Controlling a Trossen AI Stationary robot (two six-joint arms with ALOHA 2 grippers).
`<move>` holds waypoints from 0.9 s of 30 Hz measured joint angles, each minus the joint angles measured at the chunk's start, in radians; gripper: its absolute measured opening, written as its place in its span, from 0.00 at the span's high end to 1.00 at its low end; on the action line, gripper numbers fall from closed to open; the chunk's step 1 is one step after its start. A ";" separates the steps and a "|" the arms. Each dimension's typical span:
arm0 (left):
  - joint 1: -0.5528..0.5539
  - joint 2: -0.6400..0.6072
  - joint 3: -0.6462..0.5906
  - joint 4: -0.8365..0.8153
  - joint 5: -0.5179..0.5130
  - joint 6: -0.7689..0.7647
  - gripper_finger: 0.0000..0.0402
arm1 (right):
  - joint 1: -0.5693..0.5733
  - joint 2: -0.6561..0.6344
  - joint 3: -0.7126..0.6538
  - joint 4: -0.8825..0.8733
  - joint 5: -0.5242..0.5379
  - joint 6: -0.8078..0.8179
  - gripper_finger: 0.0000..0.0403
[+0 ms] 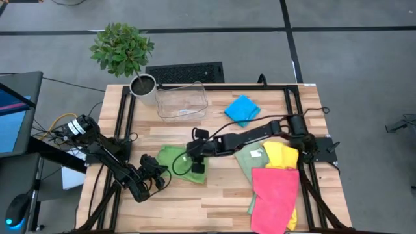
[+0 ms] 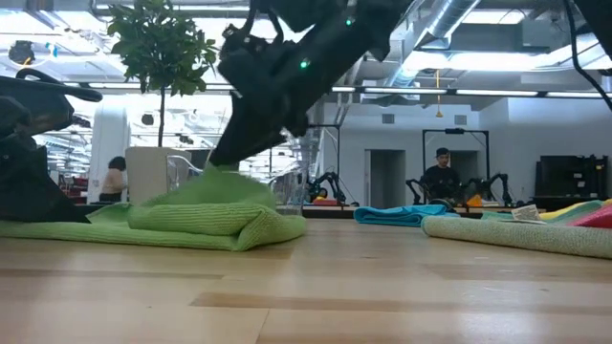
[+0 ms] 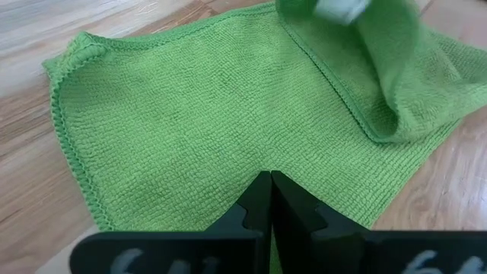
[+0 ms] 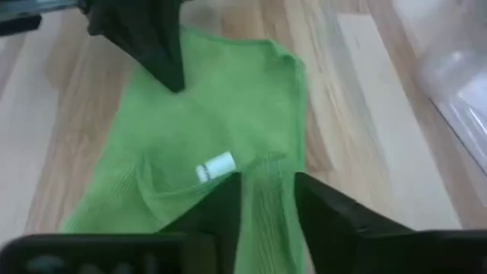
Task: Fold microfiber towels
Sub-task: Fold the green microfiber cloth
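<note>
- Five microfiber towels are on the wooden counter [image 1: 214, 195], one of each colour.
- The bright green towel [image 1: 174, 158] lies left of centre, partly folded, with one side doubled over into a thick roll, as the low view shows.
- The right pincer [image 1: 197, 162] is down over that doubled side of the bright green towel. In its wrist view the fingers [image 4: 323, 209] stand a little apart with green cloth between them, and a small white tag [image 4: 215, 167] shows just ahead of them. I cannot tell whether the cloth is still gripped.
- The left pincer [image 1: 158, 171] sits at the near left edge of the same towel. Its fingers [image 3: 257, 205] are pressed together, tips resting on or just above the flat green layer; which one I cannot tell.
- The blue towel [image 1: 242, 109] lies folded at the far side, just right of the clear plastic bin [image 1: 181, 103].
- Three more are stacked at the right: a pale sage green towel [image 1: 249, 159] underneath, a yellow towel [image 1: 282, 155] over it, and a pink towel [image 1: 275, 198] spread nearest the front edge.
- One potted plant [image 1: 123, 52] stands in a white pot at the far left corner.
- One black keyboard [image 1: 185, 72] lies behind the bin.
- In the low view, two people sit in the room beyond the counter.
</note>
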 joint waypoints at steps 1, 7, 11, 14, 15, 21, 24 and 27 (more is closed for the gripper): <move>0.000 0.000 0.000 0.000 0.000 0.000 1.00 | 0.002 -0.010 0.000 -0.020 -0.001 0.018 0.57; 0.000 0.000 0.000 0.001 -0.001 0.001 1.00 | 0.091 -0.040 0.000 -0.064 0.017 0.077 0.42; 0.000 0.000 0.000 0.006 0.000 0.002 1.00 | 0.183 0.004 -0.004 -0.084 0.096 0.117 0.41; 0.000 0.000 0.000 0.021 0.006 0.003 1.00 | 0.240 0.034 -0.001 -0.071 0.218 0.121 0.41; 0.000 0.000 0.000 0.022 0.007 0.003 1.00 | 0.255 0.039 -0.003 -0.075 0.236 0.127 0.41; 0.000 0.000 0.001 0.023 0.008 0.004 1.00 | 0.306 0.041 -0.001 -0.082 0.291 0.182 0.41; 0.000 0.000 0.001 0.024 0.008 0.004 1.00 | 0.312 0.041 -0.001 -0.078 0.311 0.186 0.40; 0.000 0.000 0.001 0.025 0.008 0.003 1.00 | 0.313 0.061 0.001 -0.067 0.304 0.205 0.40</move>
